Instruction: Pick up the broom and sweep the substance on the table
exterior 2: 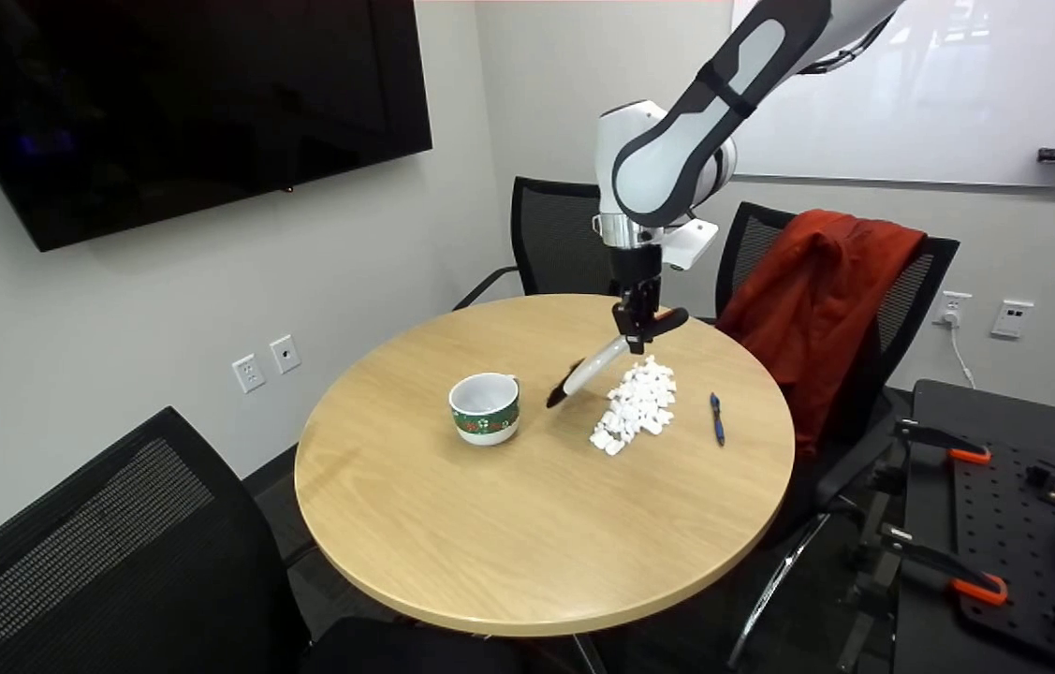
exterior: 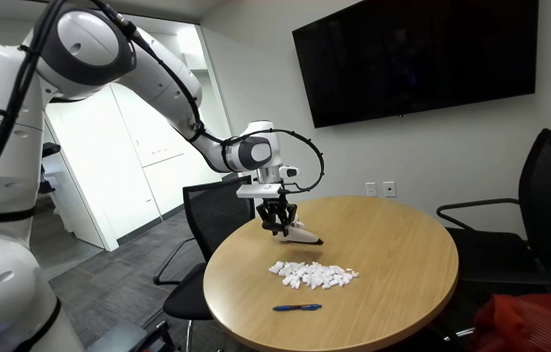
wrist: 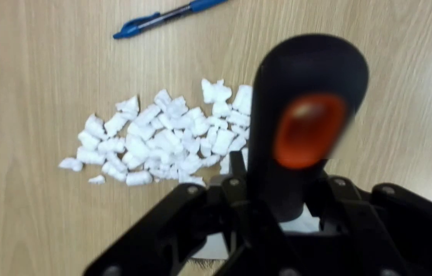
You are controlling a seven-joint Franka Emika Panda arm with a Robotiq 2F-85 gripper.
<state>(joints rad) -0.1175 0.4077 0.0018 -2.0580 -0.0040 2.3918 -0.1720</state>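
Observation:
The broom has a white head and a dark handle with an orange-lined hole. The head shows in both exterior views (exterior: 303, 236) (exterior 2: 597, 365); the handle (wrist: 309, 69) fills the middle of the wrist view. My gripper (exterior: 279, 231) (exterior 2: 636, 343) (wrist: 277, 188) is shut on the handle. It holds the broom tilted, seemingly a little above the round wooden table (exterior: 392, 244) (exterior 2: 433, 505) (wrist: 28, 96). The substance, a patch of white crumb-like pieces (exterior: 315, 275) (exterior 2: 637, 407) (wrist: 162, 145), lies beside the broom head. In the wrist view the handle and fingers hide part of it.
A blue pen (exterior: 297, 307) (exterior 2: 717, 418) (wrist: 162, 19) lies beyond the pieces from the broom. A white and green mug (exterior 2: 485, 412) stands near the bristle end, mostly hidden behind the gripper in an exterior view. Black chairs (exterior: 219, 215) (exterior 2: 115, 552) surround the table; one bears a red jacket (exterior 2: 827, 290).

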